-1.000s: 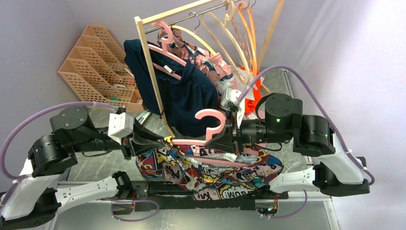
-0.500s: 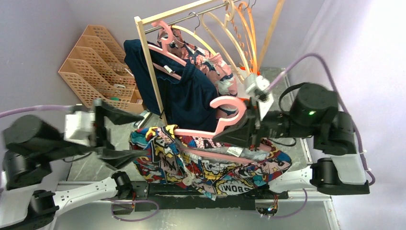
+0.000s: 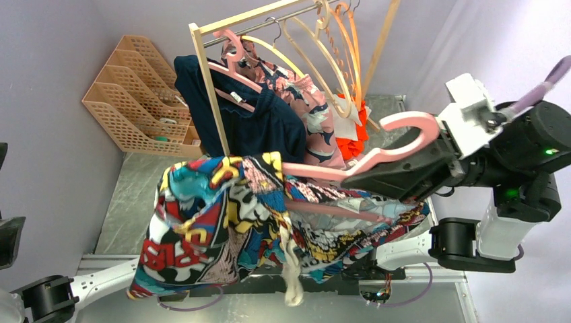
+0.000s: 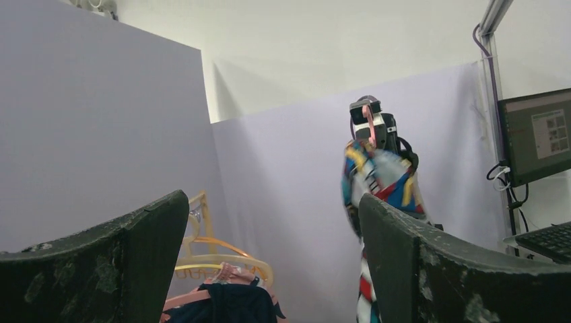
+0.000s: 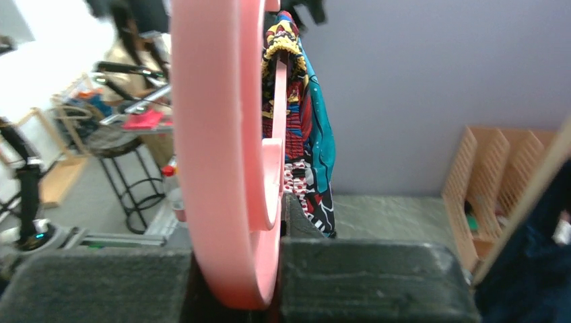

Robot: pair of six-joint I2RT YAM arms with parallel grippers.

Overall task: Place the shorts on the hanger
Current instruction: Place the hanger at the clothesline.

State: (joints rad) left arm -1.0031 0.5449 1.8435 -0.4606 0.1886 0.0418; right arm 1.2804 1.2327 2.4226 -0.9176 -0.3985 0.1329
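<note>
The pale-pink hanger [image 3: 407,120] is raised high over the table, with my right gripper [image 3: 367,176] shut on it just below the hook. The comic-print shorts [image 3: 215,222] drape over the hanger's left arm and crossbar and hang free, the white drawstring dangling. In the right wrist view the hanger [image 5: 222,134] fills the space between the jaws, and the shorts [image 5: 303,121] hang beyond it. My left gripper [image 4: 273,202] is open and holds nothing. It points up at the wall, well apart from the shorts [image 4: 377,182], and lies almost wholly outside the top view.
A wooden garment rack [image 3: 209,87] stands at the back with a navy garment [image 3: 259,128], a pink patterned garment [image 3: 316,128], and cream and orange hangers [image 3: 337,60]. A tan slotted organiser [image 3: 135,94] sits back left. Purple walls close in on both sides.
My left gripper opened, let go of the shorts and swung away to the left. My right arm lifted the hanger up and to the right, and the shorts now hang free from it.
</note>
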